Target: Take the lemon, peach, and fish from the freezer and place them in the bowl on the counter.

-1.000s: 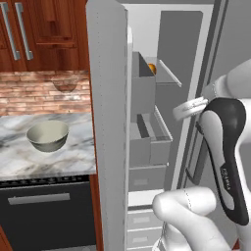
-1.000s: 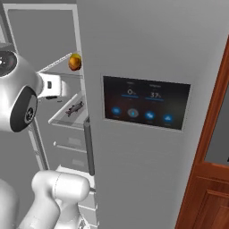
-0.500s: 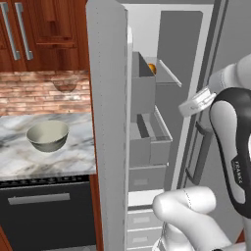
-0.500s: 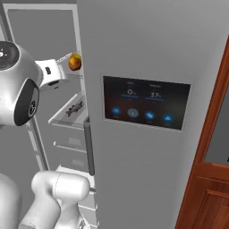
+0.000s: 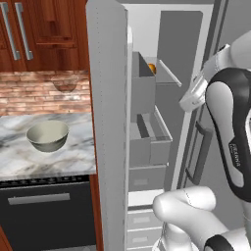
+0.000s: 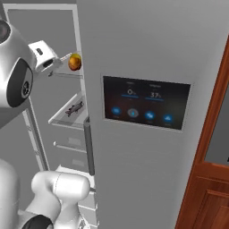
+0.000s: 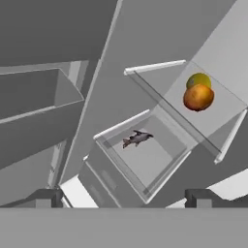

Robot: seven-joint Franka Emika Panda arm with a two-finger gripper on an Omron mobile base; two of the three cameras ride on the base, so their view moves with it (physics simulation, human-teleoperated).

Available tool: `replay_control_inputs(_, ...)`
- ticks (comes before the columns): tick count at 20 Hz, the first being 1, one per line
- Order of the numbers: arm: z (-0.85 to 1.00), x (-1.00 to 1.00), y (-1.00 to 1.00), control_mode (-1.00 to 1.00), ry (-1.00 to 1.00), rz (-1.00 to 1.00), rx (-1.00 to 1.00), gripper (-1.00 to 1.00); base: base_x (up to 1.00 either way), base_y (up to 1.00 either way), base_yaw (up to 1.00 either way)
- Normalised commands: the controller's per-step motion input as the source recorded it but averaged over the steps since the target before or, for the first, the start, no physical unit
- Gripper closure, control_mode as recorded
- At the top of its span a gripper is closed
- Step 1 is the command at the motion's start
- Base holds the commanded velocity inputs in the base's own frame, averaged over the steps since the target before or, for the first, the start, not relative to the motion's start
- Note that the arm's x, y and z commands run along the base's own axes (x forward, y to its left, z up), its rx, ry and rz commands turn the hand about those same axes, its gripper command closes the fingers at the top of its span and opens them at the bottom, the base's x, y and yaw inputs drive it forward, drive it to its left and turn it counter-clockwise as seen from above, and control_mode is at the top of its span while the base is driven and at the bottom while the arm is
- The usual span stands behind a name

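With jaws wide and empty, the gripper (image 7: pixel 124 197) should centre on the round orange-red peach (image 7: pixel 198 97), upper right on the glass shelf (image 7: pixel 220 109), avoiding the yellow-green lemon (image 7: pixel 198 80) behind.

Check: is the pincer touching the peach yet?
Apart. In the hand view the open pincer sits well back from the peach on its glass shelf.

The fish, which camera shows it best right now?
The hand view: the fish lies in full outline on a lower freezer shelf, below the peach. The right base view shows the fish smaller, side-on at the shelf's edge. In the left base view I can't make it out.
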Motion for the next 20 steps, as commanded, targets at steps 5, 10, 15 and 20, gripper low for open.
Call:
replay_control_inputs(5,0.00,0.32,0.21,-1.00,0.01,0.10,-0.19,-1.00,0.00,0.00,0.00)
replay_control_inputs(10,0.00,0.58,0.15,-1.00,0.13,0.00,-0.12,-1.00,0.00,0.00,0.00)
replay_control_inputs(15,-0.02,0.46,0.01,-1.00,0.03,0.00,-0.03,-1.00,0.00,0.00,0.00)
replay_control_inputs(20,-0.14,0.53,0.00,-1.00,0.00,0.00,-0.02,-1.00,0.00,0.00,0.00)
